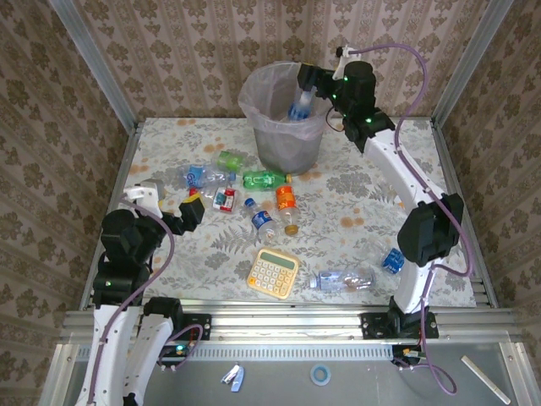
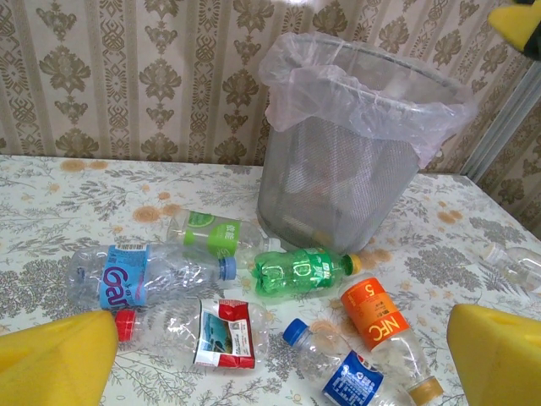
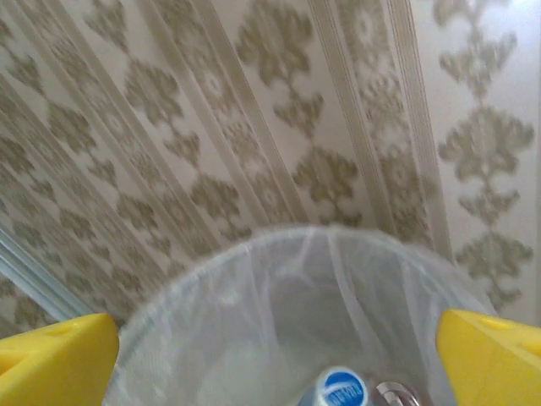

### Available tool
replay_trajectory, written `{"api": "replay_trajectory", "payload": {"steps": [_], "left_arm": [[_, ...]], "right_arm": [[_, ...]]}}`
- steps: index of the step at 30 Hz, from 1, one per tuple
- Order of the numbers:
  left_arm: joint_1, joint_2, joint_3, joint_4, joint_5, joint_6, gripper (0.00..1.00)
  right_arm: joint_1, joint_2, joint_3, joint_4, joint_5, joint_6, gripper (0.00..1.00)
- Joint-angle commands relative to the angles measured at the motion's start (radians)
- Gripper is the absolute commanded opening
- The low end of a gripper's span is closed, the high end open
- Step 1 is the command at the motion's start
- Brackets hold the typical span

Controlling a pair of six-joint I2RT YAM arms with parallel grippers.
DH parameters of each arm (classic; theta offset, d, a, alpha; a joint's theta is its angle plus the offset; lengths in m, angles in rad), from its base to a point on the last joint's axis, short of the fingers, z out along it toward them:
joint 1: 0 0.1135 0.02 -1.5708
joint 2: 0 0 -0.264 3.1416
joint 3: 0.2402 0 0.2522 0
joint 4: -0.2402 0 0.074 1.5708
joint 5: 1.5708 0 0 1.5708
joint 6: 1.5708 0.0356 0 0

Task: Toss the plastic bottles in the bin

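The bin (image 1: 283, 127), grey mesh lined with a pinkish bag, stands at the back of the table. My right gripper (image 1: 304, 82) hangs open over its mouth; a blue-labelled bottle (image 1: 298, 108) is just below it inside the rim. From the right wrist, that bottle's blue end (image 3: 342, 389) sits between my spread yellow fingers (image 3: 494, 355), touching neither, above the bag (image 3: 254, 321). My left gripper (image 1: 191, 211) is open near the table's left. Ahead of it lie plastic bottles: blue-labelled clear (image 2: 135, 275), green (image 2: 304, 272), orange (image 2: 376, 313), red-labelled (image 2: 221, 332), blue-capped (image 2: 338, 368).
A yellow calculator (image 1: 273, 272) lies near the front edge, with a clear crushed bottle (image 1: 342, 280) and a small blue crushed one (image 1: 391, 260) to its right. A green-labelled bottle (image 1: 228, 159) rests by the bin's foot. Patterned walls close in the back and sides.
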Motion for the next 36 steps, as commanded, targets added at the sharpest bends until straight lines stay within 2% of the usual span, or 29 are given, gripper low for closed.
{"api": "replay_trajectory", "payload": {"steps": [1, 11, 20, 36], "left_arm": [[0.0, 0.005, -0.006, 0.022, 0.01, -0.007, 1.0], [0.0, -0.006, -0.003, 0.024, 0.017, -0.009, 1.0], [0.001, -0.019, -0.006, 0.025, 0.02, -0.015, 1.0], [-0.004, -0.019, -0.007, 0.028, 0.022, -0.013, 1.0]], "right_arm": [[-0.021, -0.111, 0.001, -0.04, -0.078, 0.033, 0.99], [-0.029, -0.323, -0.14, -0.109, -0.119, 0.017, 1.0], [-0.028, -0.375, -0.147, -0.258, -0.127, 0.025, 1.0], [-0.03, -0.448, -0.196, -0.375, -0.118, 0.023, 1.0]]}}
